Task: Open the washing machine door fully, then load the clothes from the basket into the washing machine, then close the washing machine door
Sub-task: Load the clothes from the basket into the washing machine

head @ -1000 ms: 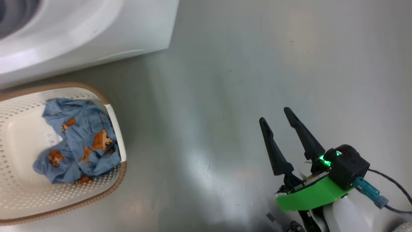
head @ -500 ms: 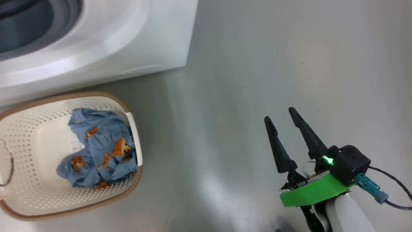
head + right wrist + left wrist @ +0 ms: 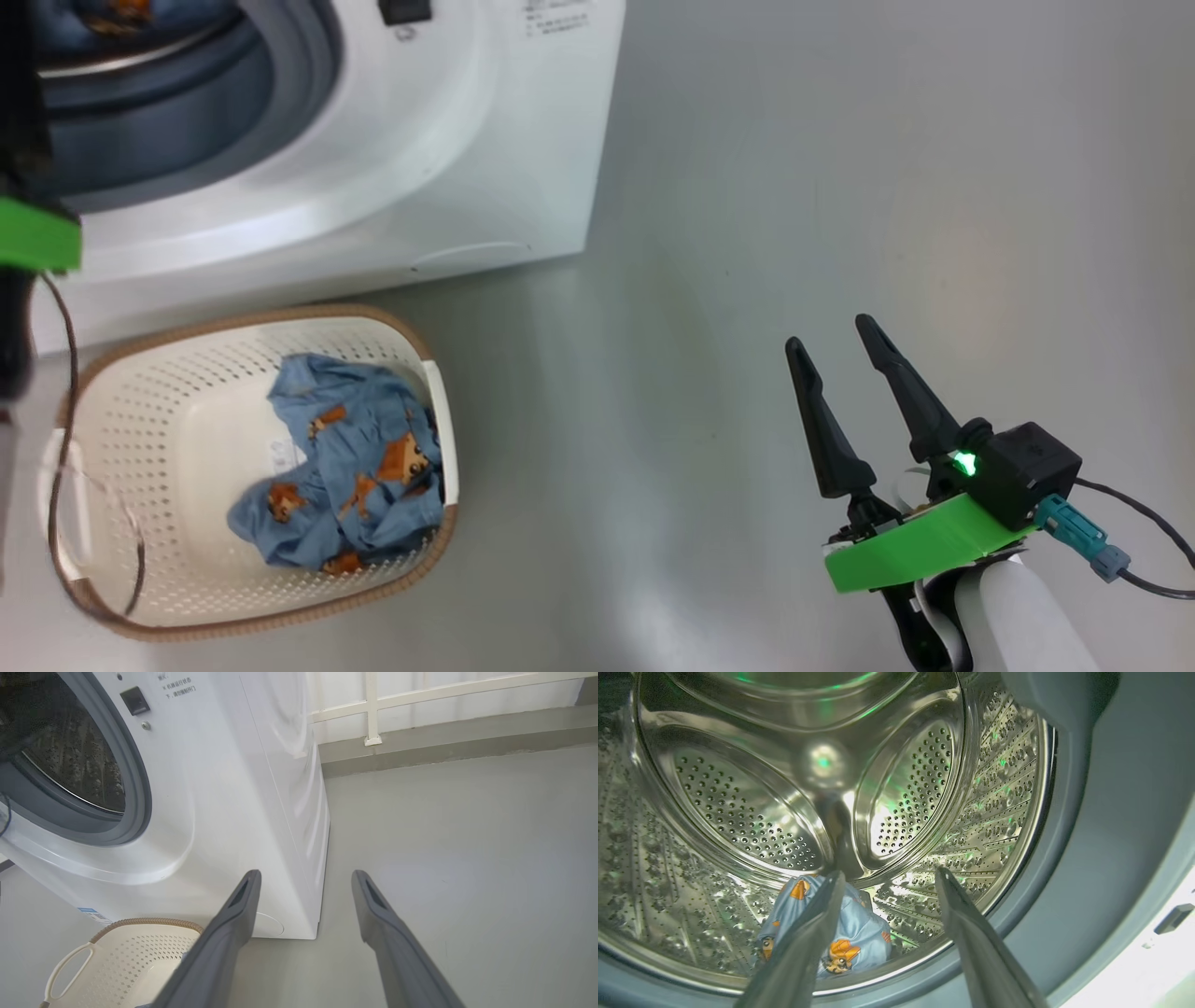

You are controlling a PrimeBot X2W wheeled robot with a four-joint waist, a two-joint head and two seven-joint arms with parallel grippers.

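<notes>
Because my left hand [image 3: 889, 873] hangs wide and empty at the washing machine [image 3: 448, 168] mouth, above one garment [image 3: 859, 933], I judge loading underway; other clothes [image 3: 359, 467] lie in the basket [image 3: 233, 322], left of my wide right hand [image 3: 829, 332].

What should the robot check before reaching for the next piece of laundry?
1. Left gripper empty: ok. Its fingers are spread inside the washing machine, with nothing pinched between them.
2. Garment delivered: ok. A blue printed garment lies at the bottom of the steel drum.
3. More to load: ok. Blue printed clothes lie in the basket.
4. Right gripper out of the way: ok. It is open over bare floor, apart from the basket.
5. Door fully open: cannot tell. The drum mouth is uncovered, though.
</notes>
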